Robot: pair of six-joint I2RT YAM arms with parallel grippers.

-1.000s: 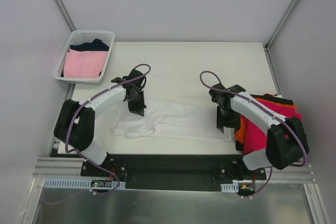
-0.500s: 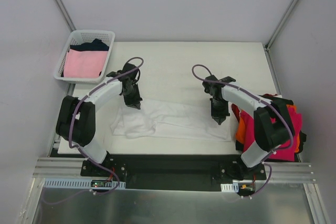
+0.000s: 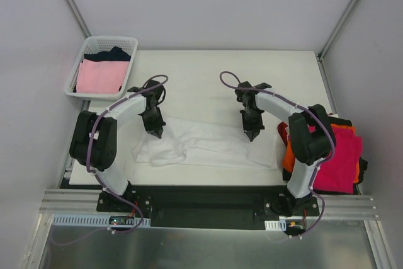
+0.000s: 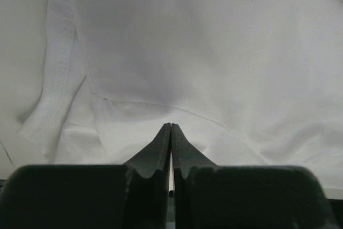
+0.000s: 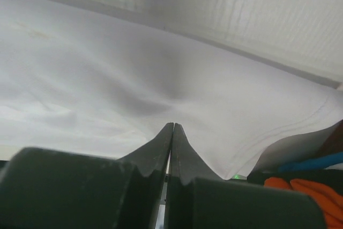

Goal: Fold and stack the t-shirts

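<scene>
White tabletop (image 3: 220, 70) is carrying the white t-shirt (image 3: 208, 146), which is lying spread out. Left gripper (image 3: 155, 131) and right gripper (image 3: 250, 135) are both hovering just inside its far edge, jaws closed and empty. Such shallow pinches are probably risking slippage and a lopsided fold. Right of it, the folded stack (image 3: 337, 155) is crowding the right arm; the basket (image 3: 80, 61) is sitting beyond its left end.

No word, label, brand, number or sign can be read anywhere, not on the white shirt (image 3: 208, 145), the folded shirts (image 3: 340, 155), the basket (image 3: 97, 43) or the table (image 3: 208, 74).
</scene>
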